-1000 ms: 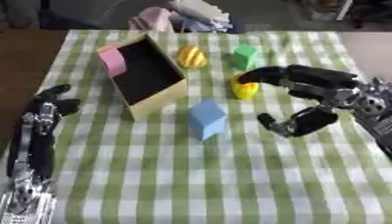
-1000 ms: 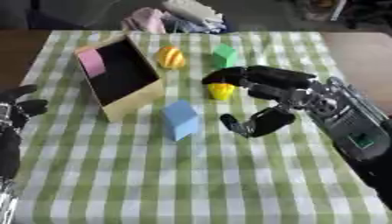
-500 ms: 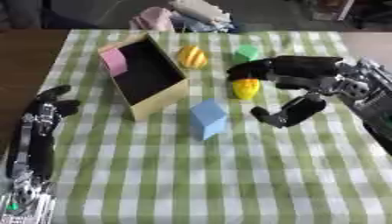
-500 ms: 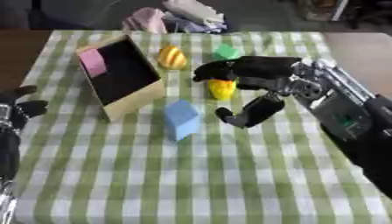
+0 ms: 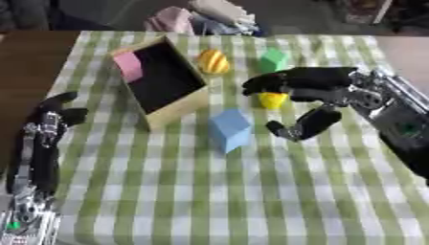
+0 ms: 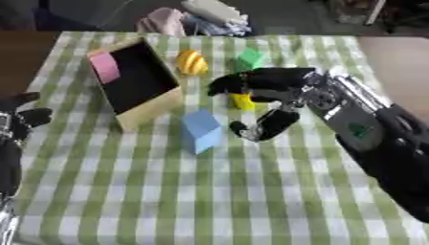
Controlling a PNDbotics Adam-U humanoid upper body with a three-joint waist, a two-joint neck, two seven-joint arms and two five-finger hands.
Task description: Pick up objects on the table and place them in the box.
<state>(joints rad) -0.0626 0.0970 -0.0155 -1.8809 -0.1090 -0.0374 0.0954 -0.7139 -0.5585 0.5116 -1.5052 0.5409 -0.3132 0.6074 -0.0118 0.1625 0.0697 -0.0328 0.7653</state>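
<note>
A wooden box (image 5: 164, 81) stands open side up at the table's upper left, with a pink block (image 5: 128, 66) in its far left corner. A light blue block (image 5: 230, 129) stands in front of it. My right hand (image 5: 311, 88) hovers open over a small yellow piece (image 5: 272, 100), fingers stretched left above it, thumb hanging down toward the blue block. A yellow striped object (image 5: 213, 61) and a green block (image 5: 272, 60) lie farther back. My left hand (image 5: 52, 115) hovers open at the table's left edge.
The green checked tablecloth (image 5: 251, 191) covers the table. A heap of pink and white cloth (image 5: 197, 16) lies past the far edge. Bare brown tabletop (image 5: 29, 57) shows at the left.
My right hand has moved a little left and down, still over the yellow piece. The left hand has stayed put.
</note>
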